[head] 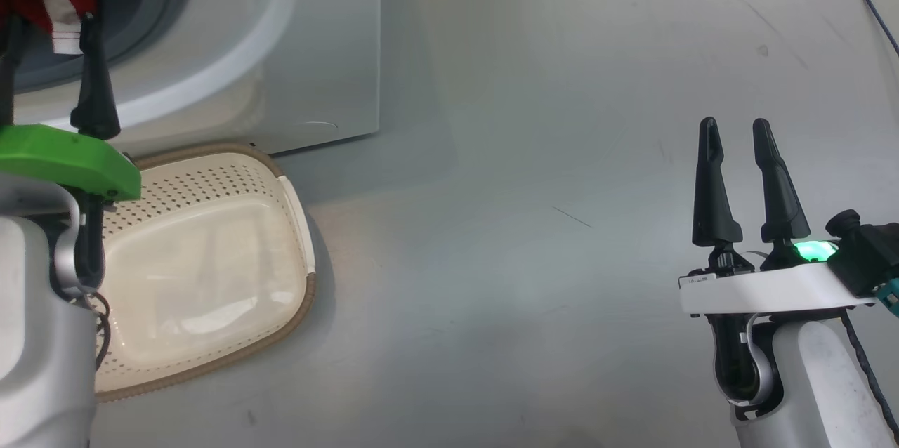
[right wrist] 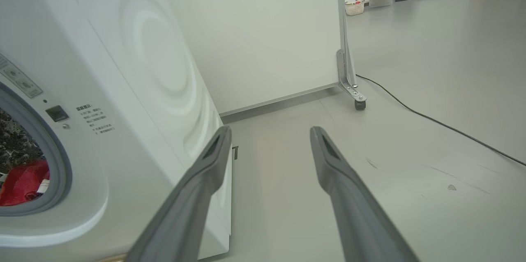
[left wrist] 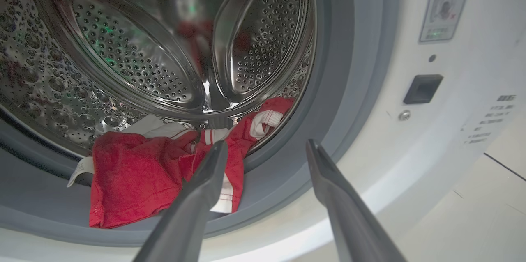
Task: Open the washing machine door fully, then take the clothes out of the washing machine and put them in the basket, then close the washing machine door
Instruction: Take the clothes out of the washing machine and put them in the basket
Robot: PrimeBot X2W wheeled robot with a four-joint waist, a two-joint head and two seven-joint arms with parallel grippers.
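Small dark print is seen on the front of the big white front-loading washing machine (head: pixel 281 48), at 12 o'clock in the head view, but it is too small to be read. In the left wrist view a pale sticker with dial drawings (left wrist: pixel 446 3) is seen at 2 o'clock, its marks likewise unreadable, with a dark square latch recess (left wrist: pixel 422 88) below it.

The bright red clothes with white trim (left wrist: pixel 135 175) are held in the perforated steel drum (left wrist: pixel 135 56), bunched at its front lip at 7 o'clock and draped onto the grey rubber seal (left wrist: pixel 328 102). The small cream perforated basket with a brown woven-look rim (head: pixel 211 258) is set on the grey floor (head: pixel 527 258) at 8 o'clock in the head view, just before the machine.

The left gripper (left wrist: pixel 266 143) is held at the drum mouth, fingers spread apart; contact with the cloth cannot be told. The right gripper (head: pixel 735 122) is held at 4 o'clock, well apart from the machine, fingers apart, nothing between them.

In the right wrist view a white wheeled partition (right wrist: pixel 267 28) and a black cable (right wrist: pixel 431 118) are shown.
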